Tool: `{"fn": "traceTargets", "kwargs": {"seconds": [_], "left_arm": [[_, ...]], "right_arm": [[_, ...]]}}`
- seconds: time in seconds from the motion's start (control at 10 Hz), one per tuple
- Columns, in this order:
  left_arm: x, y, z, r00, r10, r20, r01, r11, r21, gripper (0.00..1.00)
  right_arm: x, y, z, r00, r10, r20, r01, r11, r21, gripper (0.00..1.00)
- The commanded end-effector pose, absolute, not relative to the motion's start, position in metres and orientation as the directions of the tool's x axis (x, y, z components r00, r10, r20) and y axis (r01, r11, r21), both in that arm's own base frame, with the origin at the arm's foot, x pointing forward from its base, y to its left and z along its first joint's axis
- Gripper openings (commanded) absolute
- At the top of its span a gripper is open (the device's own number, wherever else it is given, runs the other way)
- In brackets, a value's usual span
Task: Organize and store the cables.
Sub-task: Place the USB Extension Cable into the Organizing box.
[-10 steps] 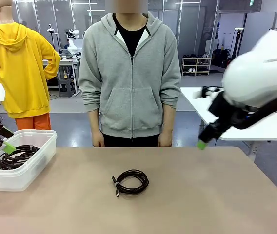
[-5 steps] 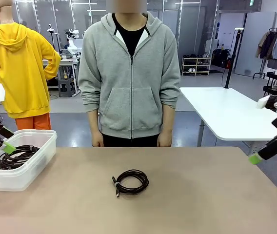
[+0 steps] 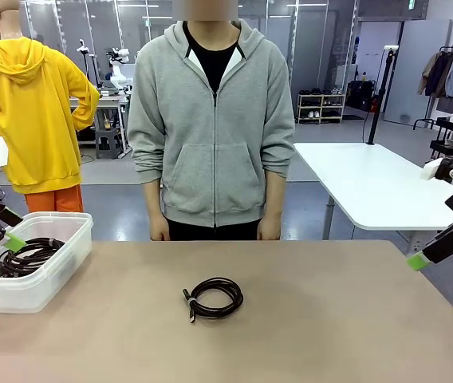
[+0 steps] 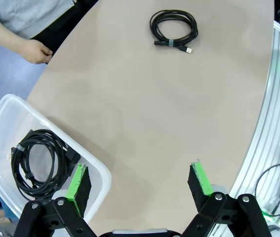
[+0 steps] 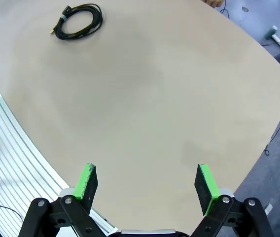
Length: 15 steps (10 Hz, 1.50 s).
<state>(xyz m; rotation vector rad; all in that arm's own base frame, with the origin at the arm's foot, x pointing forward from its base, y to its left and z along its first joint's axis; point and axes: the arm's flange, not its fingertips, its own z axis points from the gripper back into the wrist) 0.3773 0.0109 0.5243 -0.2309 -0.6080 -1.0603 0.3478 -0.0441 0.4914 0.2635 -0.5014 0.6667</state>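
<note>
clear bin: coiled cables inside | table: one cable | both pincers spread, empty

One black coiled cable with grey tie, flat at the tabletop's middle, another tied black coil lying inside the clear bin at the tabletop's left edge

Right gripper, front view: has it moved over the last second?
Yes. The right gripper swung rightward and slightly down, from in front of the white side table to the picture's right edge, beyond the tabletop. Its fingers are open.
</note>
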Motion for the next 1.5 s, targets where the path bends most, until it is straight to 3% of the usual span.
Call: {"fn": "traceTargets", "kwargs": {"seconds": [0.0,0.2,0.5,0.8,1.0,1.2,1.4], "left_arm": [[0.376,0.008,0.526,0.359,-0.746,0.561,0.861,0.496,0.108,1.0],[0.382,-0.019,0.53,0.357,-0.766,0.534,0.866,0.485,0.118,1.0],[0.407,-0.123,0.529,0.375,-0.771,0.515,0.905,0.425,-0.022,1.0],[0.434,-0.219,0.513,0.493,-0.789,0.365,0.847,0.531,0.003,1.0],[0.448,-0.249,0.506,0.563,-0.761,0.321,0.812,0.583,-0.043,1.0],[0.451,-0.26,0.503,0.509,-0.8,0.317,0.849,0.528,-0.03,1.0],[0.445,-0.253,0.493,0.546,-0.768,0.334,0.823,0.567,-0.042,1.0]], "right_arm": [[0.347,-0.044,0.493,0.676,0.519,0.522,-0.641,0.764,0.071,1.0],[0.347,-0.044,0.493,0.676,0.519,0.522,-0.641,0.764,0.071,1.0],[0.347,-0.044,0.493,0.676,0.519,0.522,-0.641,0.764,0.071,1.0],[0.347,-0.044,0.493,0.676,0.519,0.522,-0.641,0.764,0.071,1.0],[0.347,-0.044,0.493,0.676,0.519,0.522,-0.641,0.764,0.071,1.0],[0.347,-0.044,0.493,0.676,0.519,0.522,-0.641,0.764,0.071,1.0],[0.347,-0.044,0.493,0.676,0.519,0.522,-0.641,0.764,0.071,1.0]]}}
